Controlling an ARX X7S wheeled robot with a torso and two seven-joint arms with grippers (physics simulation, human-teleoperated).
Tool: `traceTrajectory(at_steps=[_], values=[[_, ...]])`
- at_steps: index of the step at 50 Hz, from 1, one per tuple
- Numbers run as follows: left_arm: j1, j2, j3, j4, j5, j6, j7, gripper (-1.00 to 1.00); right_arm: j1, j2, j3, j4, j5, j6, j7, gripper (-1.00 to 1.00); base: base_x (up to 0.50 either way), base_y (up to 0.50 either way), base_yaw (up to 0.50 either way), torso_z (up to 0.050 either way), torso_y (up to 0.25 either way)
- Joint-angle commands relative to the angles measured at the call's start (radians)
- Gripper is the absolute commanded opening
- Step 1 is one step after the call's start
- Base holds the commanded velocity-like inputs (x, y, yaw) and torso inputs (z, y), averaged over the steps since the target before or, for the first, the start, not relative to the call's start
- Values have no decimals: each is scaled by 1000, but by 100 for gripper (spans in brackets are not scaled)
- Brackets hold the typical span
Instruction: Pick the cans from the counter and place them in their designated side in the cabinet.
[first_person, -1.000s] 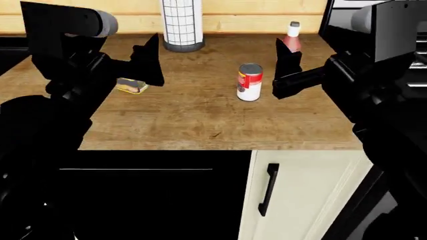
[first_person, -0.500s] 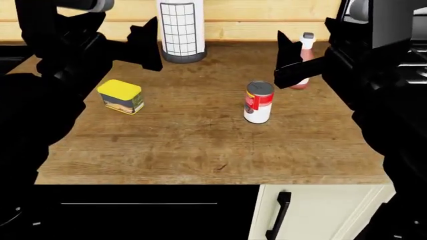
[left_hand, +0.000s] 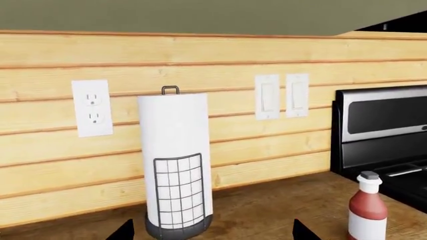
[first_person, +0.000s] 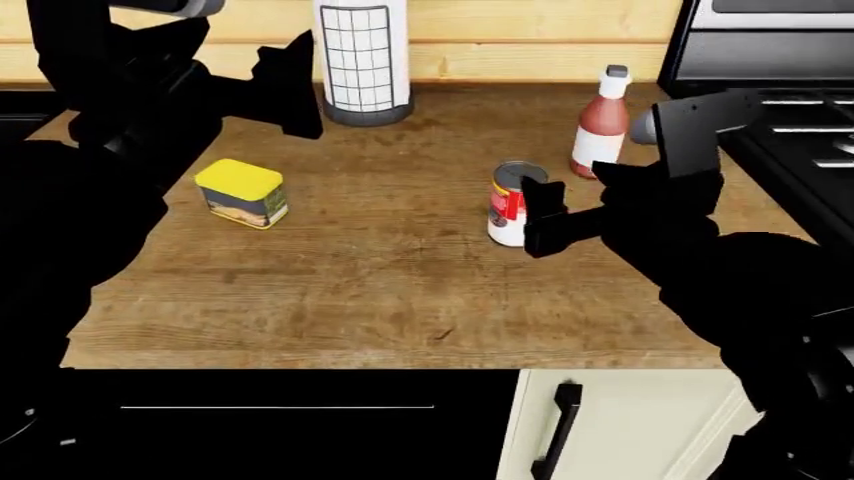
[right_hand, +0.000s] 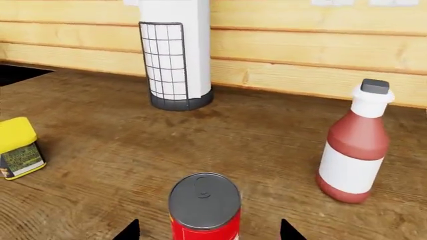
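Note:
The red-and-white can (first_person: 509, 203) (right_hand: 204, 207) stands upright mid-counter (first_person: 374, 290). My right gripper (first_person: 531, 212) (right_hand: 210, 231) is open close to the can, which is not yet between its fingers. The yellow-lidded tin (first_person: 242, 192) (right_hand: 17, 147) sits to the left on the counter. My left gripper (first_person: 296, 90) (left_hand: 213, 232) hovers open and empty behind and above the tin, facing the wall beside the white cylinder.
A white cylinder in a black wire grid (first_person: 362, 60) (left_hand: 177, 170) (right_hand: 175, 55) stands at the back. The red sauce bottle (first_person: 601, 125) (right_hand: 353, 145) is behind and right of the can. The black stove (first_person: 787, 110) borders the counter's right. A cream cabinet door (first_person: 627, 430) is below.
My right arm has dropped from beside the sauce bottle down toward the red-and-white can, its fingers still short of it. The left arm has held still over the last half second.

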Motion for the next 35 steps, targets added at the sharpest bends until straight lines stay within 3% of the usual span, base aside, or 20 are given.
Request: traceTrajectory(at_steps=[1, 35], values=[[2, -3, 0, -2, -4, -1, -6, 100, -39, -2, -40, 93, -4, -25, -22, 100, 0, 0, 0, 0, 0], [29, -10, -9, -19, -14, 29, -15, 100, 96, 4, -275, 485, -95, -264, -185, 100, 0, 0, 0, 0, 0]])
